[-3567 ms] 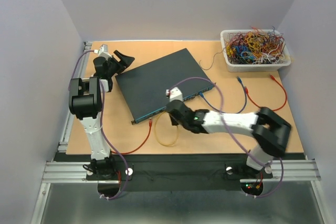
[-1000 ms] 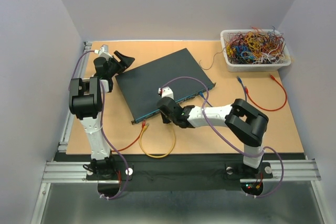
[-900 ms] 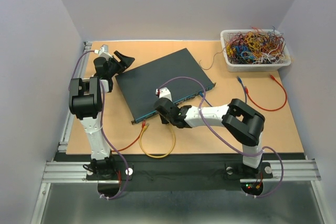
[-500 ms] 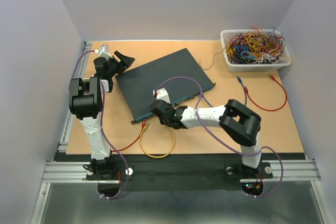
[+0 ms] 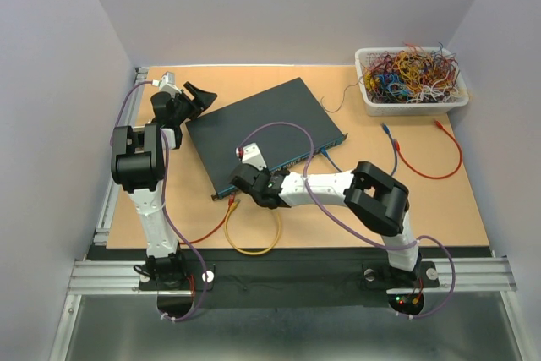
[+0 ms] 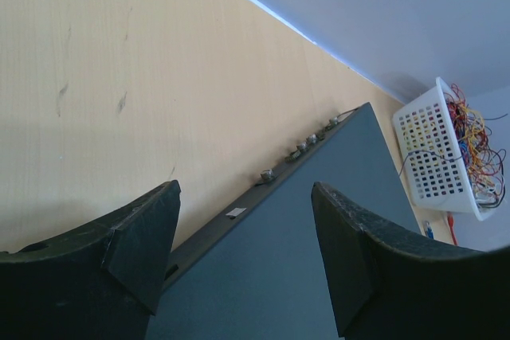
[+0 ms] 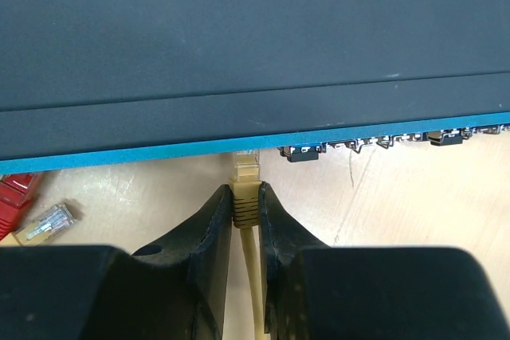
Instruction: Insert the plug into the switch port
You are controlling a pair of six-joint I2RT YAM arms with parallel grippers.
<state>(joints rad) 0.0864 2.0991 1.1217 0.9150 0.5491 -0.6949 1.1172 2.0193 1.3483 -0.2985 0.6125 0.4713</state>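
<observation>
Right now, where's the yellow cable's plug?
Right wrist view, centre: the yellow plug is pinched in the right hand, its tip at the front edge of the dark teal switch box, just left of the port row.

1. The top view hangs high above and behind the near edge of the tan wooden desk (image 5: 473,209), looking steeply down and taking in all of it from afar.
2. The left wrist view sits low behind the left hand (image 6: 243,197), facing across the flat dark teal rectangular box (image 6: 319,276) toward the white mesh basket (image 6: 434,157).
3. The right wrist view sits very close behind the right hand (image 7: 245,197), facing the box's narrow front face.
4. All three share the box.
</observation>
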